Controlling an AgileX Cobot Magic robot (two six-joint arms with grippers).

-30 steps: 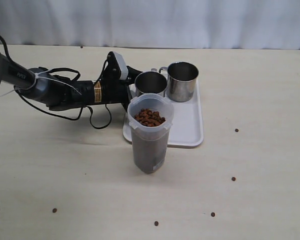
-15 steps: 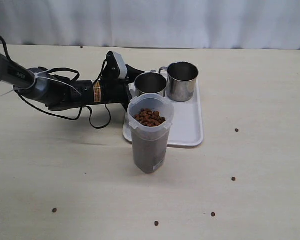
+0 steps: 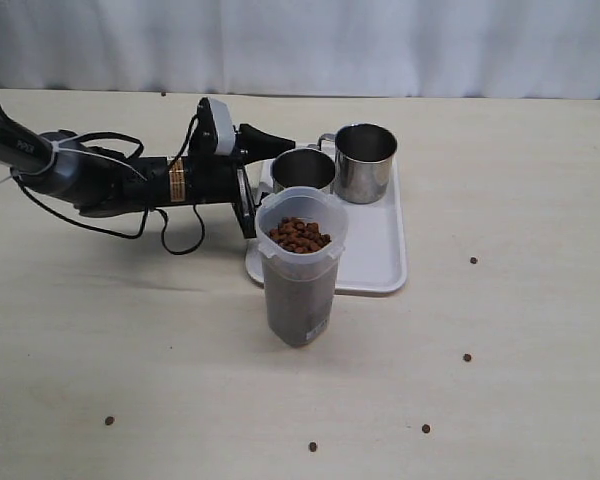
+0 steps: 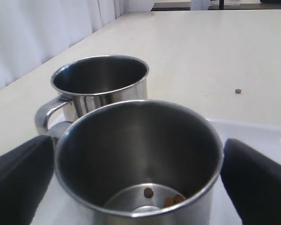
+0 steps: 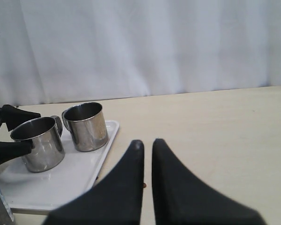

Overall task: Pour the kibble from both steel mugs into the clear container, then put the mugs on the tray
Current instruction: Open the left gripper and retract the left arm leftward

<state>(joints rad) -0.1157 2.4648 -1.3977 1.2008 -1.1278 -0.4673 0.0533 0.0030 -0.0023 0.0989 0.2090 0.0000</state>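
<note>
Our left gripper (image 4: 138, 180) stands wide, jaws either side of the left steel mug (image 3: 302, 170), which sits on the tray (image 3: 380, 250) beside the other mug (image 3: 365, 162); we judge it set down. The clear container (image 3: 300, 290), full of kibble (image 3: 300, 235), stands on the counter (image 3: 130, 330) at the tray's near left corner, crowding that arm. Our right gripper (image 5: 147, 150) is closed, empty. Stray pellets (image 3: 467, 357) dot the counter.

Left pincer (image 3: 271, 190) opened, retreating from left mug (image 3: 302, 170).

This looks like a robotics lab test bench, not a home. A bare pale surface (image 3: 130, 330) is backed along its far edge by a plain white curtain (image 3: 380, 45), and a black, cable-strung robot arm (image 3: 110, 180) stretches across the left side.
</note>
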